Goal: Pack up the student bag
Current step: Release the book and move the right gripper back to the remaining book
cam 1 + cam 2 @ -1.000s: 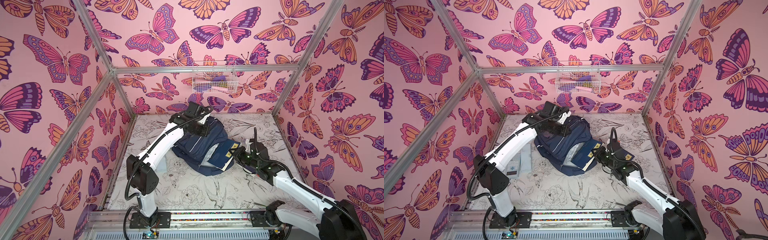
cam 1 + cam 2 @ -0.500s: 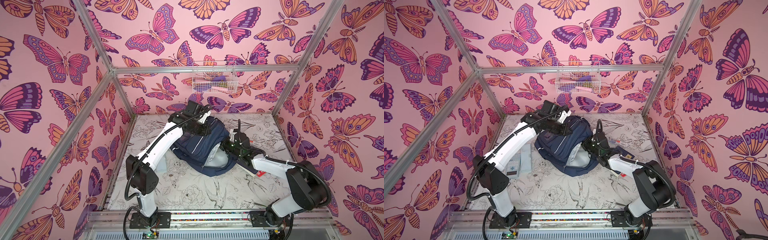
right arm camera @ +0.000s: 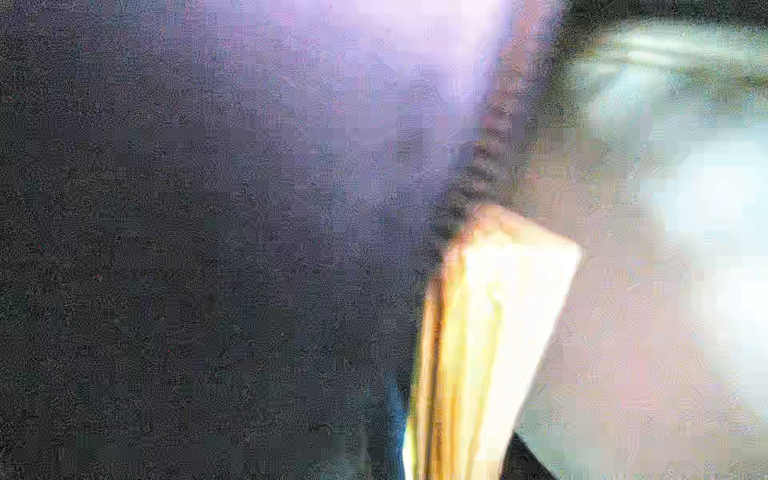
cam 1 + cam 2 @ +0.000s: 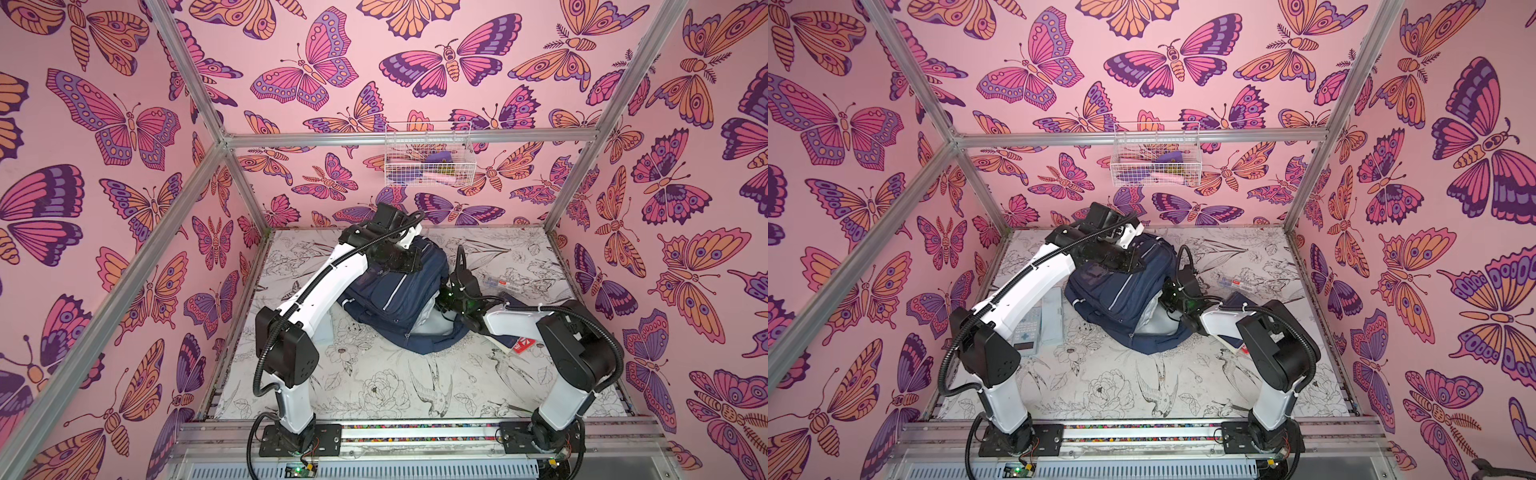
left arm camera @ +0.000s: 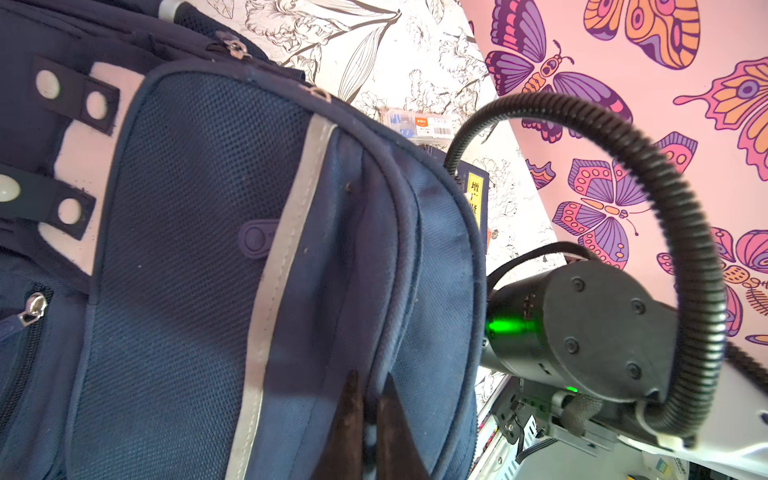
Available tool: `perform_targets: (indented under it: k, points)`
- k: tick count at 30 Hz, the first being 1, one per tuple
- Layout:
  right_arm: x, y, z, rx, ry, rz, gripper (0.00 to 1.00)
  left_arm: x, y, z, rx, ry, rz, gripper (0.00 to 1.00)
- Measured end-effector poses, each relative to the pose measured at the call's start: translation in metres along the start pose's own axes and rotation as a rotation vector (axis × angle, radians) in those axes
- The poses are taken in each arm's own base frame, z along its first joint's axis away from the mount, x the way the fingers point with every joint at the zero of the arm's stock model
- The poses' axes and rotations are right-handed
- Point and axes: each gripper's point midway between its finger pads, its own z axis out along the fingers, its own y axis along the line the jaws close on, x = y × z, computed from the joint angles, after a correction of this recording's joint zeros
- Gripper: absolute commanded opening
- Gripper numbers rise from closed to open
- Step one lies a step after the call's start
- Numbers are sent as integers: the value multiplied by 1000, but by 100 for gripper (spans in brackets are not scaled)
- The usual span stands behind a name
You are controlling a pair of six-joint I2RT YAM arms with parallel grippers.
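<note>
The student bag lies in both top views on the middle of the floral mat, navy with pale stripes, its mouth facing right. My left gripper is shut on a ridge of the bag's fabric near the top. The right arm's wrist sits at the mouth, with its fingers hidden inside the bag. The right wrist view is blurred: dark fabric and a pale yellow wedge like a book's page edge. Whether those jaws hold it does not show.
A clear pen packet lies right of the bag. Navy notebooks lie under the right arm. A calculator and a pale blue case lie left of the bag. A wire basket hangs on the back wall.
The right arm has carried a navy book from the bag's mouth into the bag, and its gripper is now hidden inside. The left gripper has kept its hold on the bag.
</note>
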Motion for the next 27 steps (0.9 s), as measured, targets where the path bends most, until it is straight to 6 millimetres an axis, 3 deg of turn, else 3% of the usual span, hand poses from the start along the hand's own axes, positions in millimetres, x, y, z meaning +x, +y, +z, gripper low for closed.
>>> perform_targets:
  k: [3,6,12,16,19,21,24,27]
  points:
    - [3,-10,-10,107,29,-40,64,7,5,6,-4,18,1,0]
    - [3,-14,-35,202,49,-108,67,12,8,11,-6,28,5,0]
    - [-9,-18,-105,341,55,-229,65,22,13,17,-7,40,7,0]
    - [-45,-35,-168,474,-52,-250,65,32,18,26,-2,64,-3,0]
    - [-81,-60,-216,573,-154,-189,66,39,20,32,6,77,-10,0]
    - [-106,-87,-246,649,-215,-111,68,42,21,35,12,82,-13,0]
    - [-119,-134,-267,736,-215,14,69,44,22,38,23,85,-19,0]
    - [-117,-180,-273,800,-153,129,70,48,22,42,35,90,-26,0]
